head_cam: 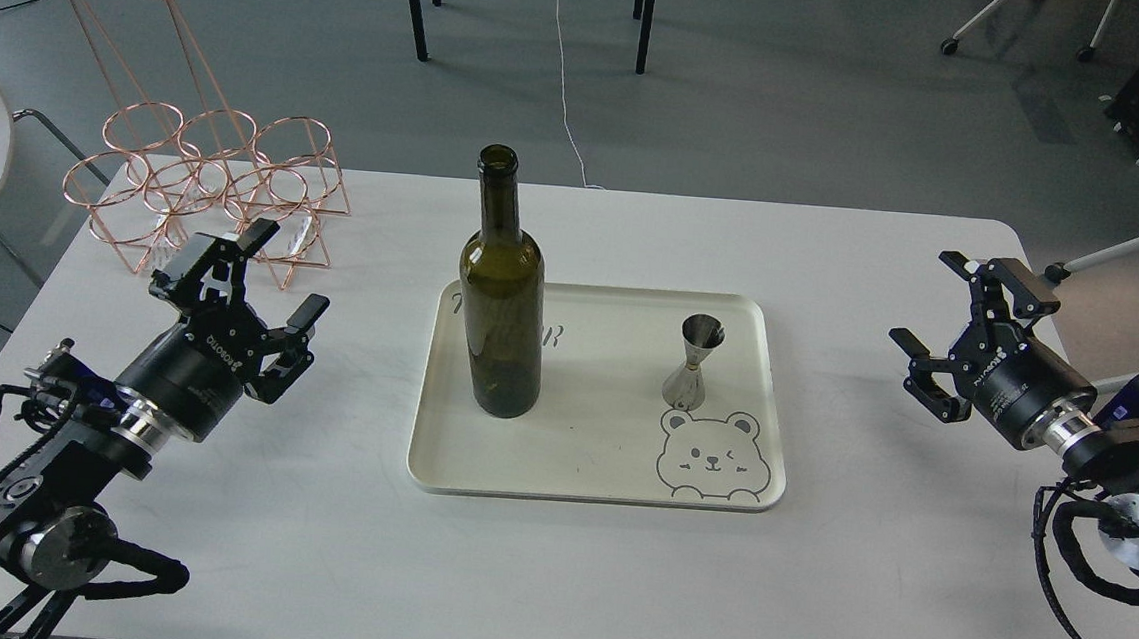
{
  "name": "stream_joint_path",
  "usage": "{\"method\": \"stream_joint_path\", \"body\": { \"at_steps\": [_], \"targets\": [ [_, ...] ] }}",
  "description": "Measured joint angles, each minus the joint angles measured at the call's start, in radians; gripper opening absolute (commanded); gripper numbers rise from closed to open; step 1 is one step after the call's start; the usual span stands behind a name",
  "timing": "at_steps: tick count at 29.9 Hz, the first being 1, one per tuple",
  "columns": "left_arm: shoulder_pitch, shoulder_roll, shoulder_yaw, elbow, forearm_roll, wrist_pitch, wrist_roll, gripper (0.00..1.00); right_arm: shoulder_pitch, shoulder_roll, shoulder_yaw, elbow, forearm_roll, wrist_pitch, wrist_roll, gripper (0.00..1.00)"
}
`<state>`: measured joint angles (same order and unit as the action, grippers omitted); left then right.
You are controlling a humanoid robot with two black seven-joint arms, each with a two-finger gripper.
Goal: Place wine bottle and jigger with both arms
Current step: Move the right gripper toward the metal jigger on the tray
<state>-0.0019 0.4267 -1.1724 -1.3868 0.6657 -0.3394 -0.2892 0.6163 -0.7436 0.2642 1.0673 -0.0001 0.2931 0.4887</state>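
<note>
The dark olive-green wine bottle (501, 295) stands upright on the left half of a cream tray (599, 467). The small steel jigger (694, 361) stands upright on the tray's right half, just above a printed bear face. My left gripper (284, 277) hovers over the table left of the tray, open and empty, well apart from the bottle. On the far right, my right gripper (932, 303) is open too, holding nothing, a good distance from the jigger.
A copper wire bottle rack (208, 184) stands at the table's back left corner, just behind my left gripper. The white table (561, 580) ends near my right arm. Chair and table legs stand on the grey floor beyond.
</note>
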Motion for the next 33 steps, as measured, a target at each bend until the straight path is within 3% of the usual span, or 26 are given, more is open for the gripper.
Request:
{"method": "stream_joint_path", "body": {
  "at_steps": [13, 16, 19, 22, 27, 33],
  "targets": [
    [-0.023, 0.037, -0.005, 0.009, -0.004, -0.042, -0.008, 0.98, -0.012, -0.005, 0.053, -0.003, -0.016, 0.000, 0.000, 0.99],
    [-0.047, 0.071, -0.001, 0.009, -0.008, -0.046, -0.011, 0.98, -0.008, -0.031, 0.059, 0.038, -0.160, 0.003, 0.000, 0.99],
    [-0.053, 0.077, 0.000, 0.009, -0.011, -0.046, -0.016, 0.98, -0.008, -0.100, 0.073, 0.112, -0.448, -0.019, 0.000, 0.99],
    [-0.056, 0.077, 0.002, 0.009, -0.008, -0.044, -0.032, 0.98, -0.018, -0.141, 0.085, 0.193, -0.762, -0.148, 0.000, 0.99],
    [-0.057, 0.072, 0.002, 0.001, -0.002, -0.039, -0.041, 0.98, -0.028, -0.156, 0.070, 0.235, -1.230, -0.485, 0.000, 0.99],
    [-0.058, 0.070, 0.002, -0.004, -0.001, -0.038, -0.042, 0.98, -0.029, -0.133, 0.060, 0.232, -1.549, -0.717, 0.000, 0.98]
  ]
}}
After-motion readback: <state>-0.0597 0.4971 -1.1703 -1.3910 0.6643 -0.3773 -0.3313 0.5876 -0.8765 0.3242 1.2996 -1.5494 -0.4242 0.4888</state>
